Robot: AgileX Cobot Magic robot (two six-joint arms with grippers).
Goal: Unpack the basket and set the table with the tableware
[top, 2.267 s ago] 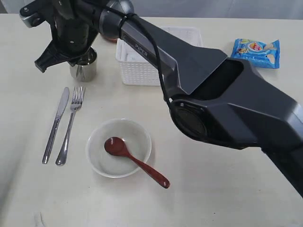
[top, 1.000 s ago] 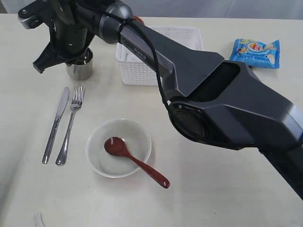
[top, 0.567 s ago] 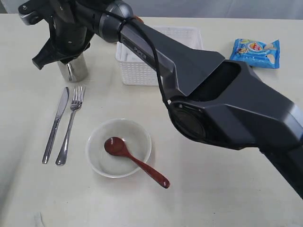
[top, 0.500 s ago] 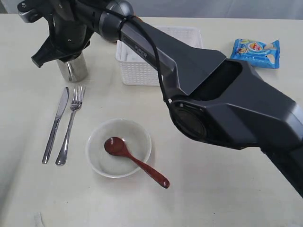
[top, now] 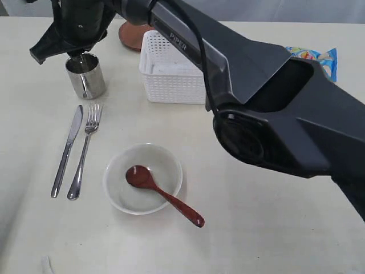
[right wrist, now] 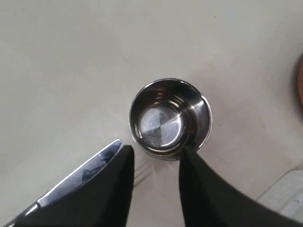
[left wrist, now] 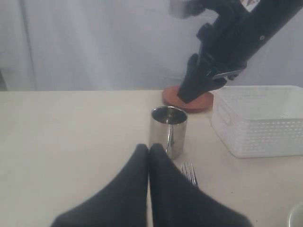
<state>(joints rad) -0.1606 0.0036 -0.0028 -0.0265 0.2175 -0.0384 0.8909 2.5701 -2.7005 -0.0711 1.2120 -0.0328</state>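
Nearest on the table (top: pixel 256 228) lay the white bowl (top: pixel 142 178) with the reddish spoon (top: pixel 162 194) in it. The knife (top: pixel 67 149) and fork (top: pixel 84 151) lay side by side near it. My left gripper (left wrist: pixel 148 153) had its fingers pressed together, holding nothing. Farther off the steel cup (top: pixel 85 76) stood upright. My right gripper (right wrist: pixel 156 184) hovered just above it, fingers spread, gripping nothing. Beyond stood the basket (top: pixel 171 85), with the brown plate (top: pixel 132 35) behind it.

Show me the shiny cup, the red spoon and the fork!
shiny cup (top: pixel 85 81), exterior view, its side wall.
red spoon (top: pixel 165 196), exterior view, its handle.
fork (top: pixel 84 151), exterior view, middle of its handle.
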